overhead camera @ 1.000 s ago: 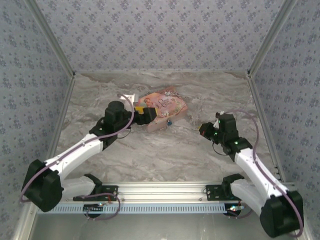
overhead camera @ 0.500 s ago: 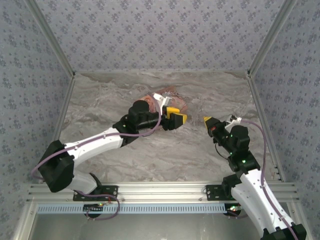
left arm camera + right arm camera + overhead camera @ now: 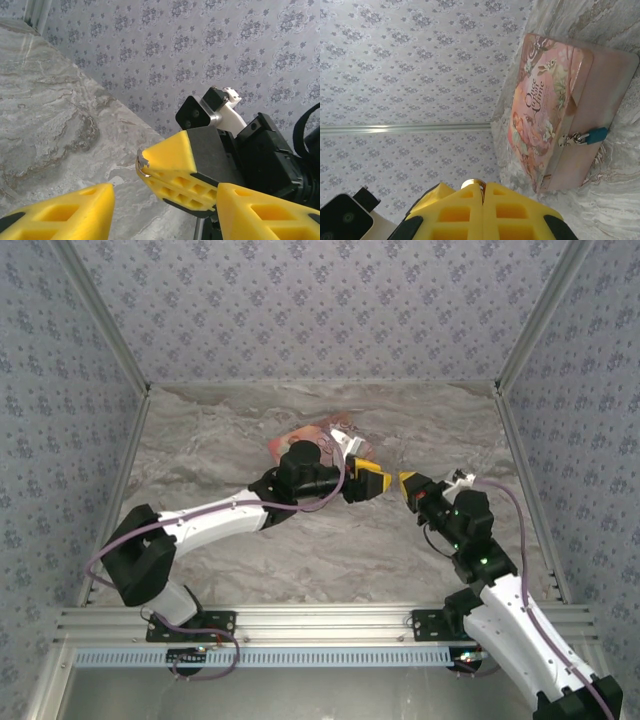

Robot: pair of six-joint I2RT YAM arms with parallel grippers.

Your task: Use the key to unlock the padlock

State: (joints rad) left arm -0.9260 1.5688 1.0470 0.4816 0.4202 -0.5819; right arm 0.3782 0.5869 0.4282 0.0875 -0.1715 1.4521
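In the right wrist view a pink illustrated book (image 3: 555, 110) lies on the marble table, and the tiny teal padlock (image 3: 596, 135) hangs from its clasp. My right gripper (image 3: 483, 187) is shut on the key (image 3: 472, 183), whose round metal end pokes out between the yellow fingers. In the left wrist view the key's (image 3: 142, 164) small silver tip and ring show at the right gripper's fingertips (image 3: 170, 155). My left gripper (image 3: 160, 210) is open, one finger on each side of those tips. From above, both grippers (image 3: 365, 480) (image 3: 410, 483) meet nose to nose right of the book (image 3: 320, 428).
The marble table (image 3: 200, 440) is walled by patterned panels on three sides, with metal posts at the corners. The left arm (image 3: 230, 515) stretches diagonally across the middle. Open floor lies left of and in front of the book.
The left arm swung right, away from the book, toward the right gripper. The right gripper turned and moved up to meet it, staying shut.
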